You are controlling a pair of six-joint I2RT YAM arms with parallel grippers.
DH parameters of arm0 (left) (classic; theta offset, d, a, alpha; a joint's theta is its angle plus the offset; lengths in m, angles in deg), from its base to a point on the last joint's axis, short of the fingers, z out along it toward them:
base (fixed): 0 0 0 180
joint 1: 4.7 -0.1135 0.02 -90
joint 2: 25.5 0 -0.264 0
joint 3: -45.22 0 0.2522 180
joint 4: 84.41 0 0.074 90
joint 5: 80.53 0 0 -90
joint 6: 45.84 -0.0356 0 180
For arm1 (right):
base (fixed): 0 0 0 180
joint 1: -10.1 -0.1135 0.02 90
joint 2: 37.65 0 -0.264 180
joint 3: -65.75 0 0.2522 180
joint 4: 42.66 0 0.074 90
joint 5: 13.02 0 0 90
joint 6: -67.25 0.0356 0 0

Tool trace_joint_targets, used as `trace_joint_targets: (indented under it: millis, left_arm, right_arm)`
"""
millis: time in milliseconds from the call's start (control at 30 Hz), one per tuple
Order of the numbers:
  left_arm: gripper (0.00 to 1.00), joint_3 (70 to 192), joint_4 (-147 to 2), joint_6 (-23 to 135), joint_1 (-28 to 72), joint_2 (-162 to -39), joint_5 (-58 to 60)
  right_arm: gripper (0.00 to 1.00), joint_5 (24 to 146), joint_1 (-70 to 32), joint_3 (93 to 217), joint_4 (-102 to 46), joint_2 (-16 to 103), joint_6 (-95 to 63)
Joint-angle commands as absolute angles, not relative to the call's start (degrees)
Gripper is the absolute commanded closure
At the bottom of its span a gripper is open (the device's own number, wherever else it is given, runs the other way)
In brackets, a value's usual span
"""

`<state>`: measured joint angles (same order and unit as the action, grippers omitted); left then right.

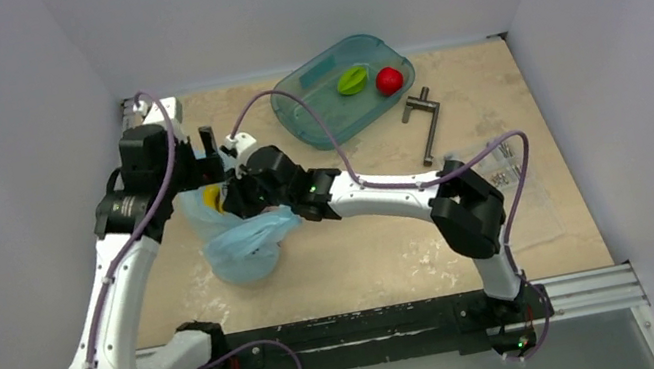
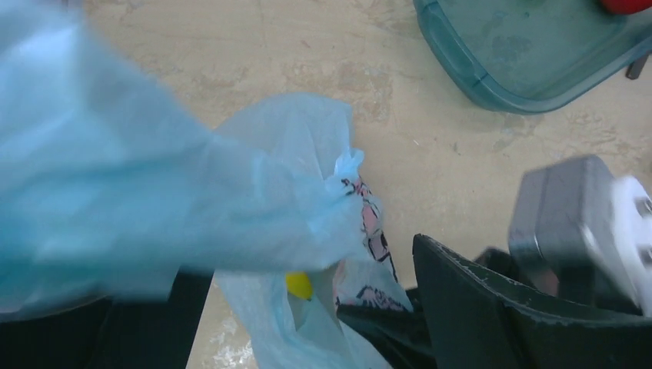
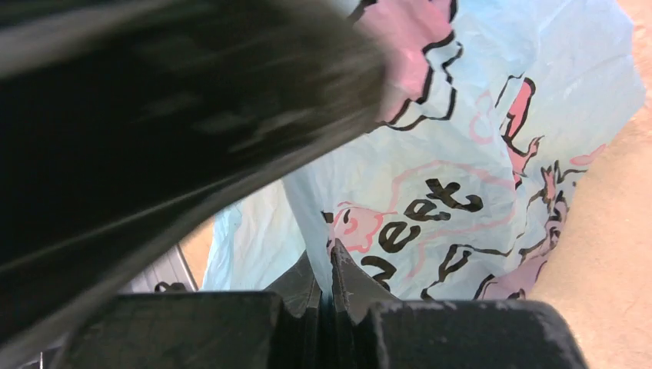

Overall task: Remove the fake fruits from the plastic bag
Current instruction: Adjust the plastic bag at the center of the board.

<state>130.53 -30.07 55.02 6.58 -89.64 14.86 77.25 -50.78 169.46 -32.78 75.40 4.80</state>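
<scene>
Left wrist view is showing me the banana (image 2: 298, 284) lying inside the bag (image 2: 154, 200), green and red fruits already out; right gripper (image 3: 332, 280) is pinching the bag, left gripper (image 2: 307, 265) is hanging spread open.

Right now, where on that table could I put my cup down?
The widest bare patch of table lies front centre, between the plastic bag and the right arm's elbow. It is crowded around the bag, blue tray and metal handle.
</scene>
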Motion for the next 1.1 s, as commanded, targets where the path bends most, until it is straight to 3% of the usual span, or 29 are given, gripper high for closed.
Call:
trace_joint_targets:
  millis: [0,233,433,700,833,1067]
  left_arm:
    - [0.0,128.6,-19.55,60.29,6.63,-79.21,15.04]
    - [0.0,121.58,-11.45,66.53,6.63,-63.47,15.44]
    - [0.0,115.53,-7.72,76.63,6.65,-59.43,16.11]
    - [0.06,115.71,-11.37,82.61,6.63,-67.09,18.23]
    - [0.0,118.57,-14.61,82.49,6.63,-69.67,16.41]
    - [0.0,122.13,-18.26,84.05,6.68,-74.83,15.53]
  right_arm:
    - [1.0,80.41,-50.33,168.49,-38.37,73.21,6.71]
    - [1.0,83.7,-47.79,164.7,-42.27,71.61,9.6]
    - [1.0,86.34,-46.67,161.91,-43.73,70.31,10.69]
    - [1.0,88.66,-46.67,159.43,-45.52,69.18,12.07]
    - [1.0,88.51,-46.67,158.85,-45.05,68.25,11.76]
    - [1.0,88.67,-46.67,157.62,-45.46,66.57,11.53]
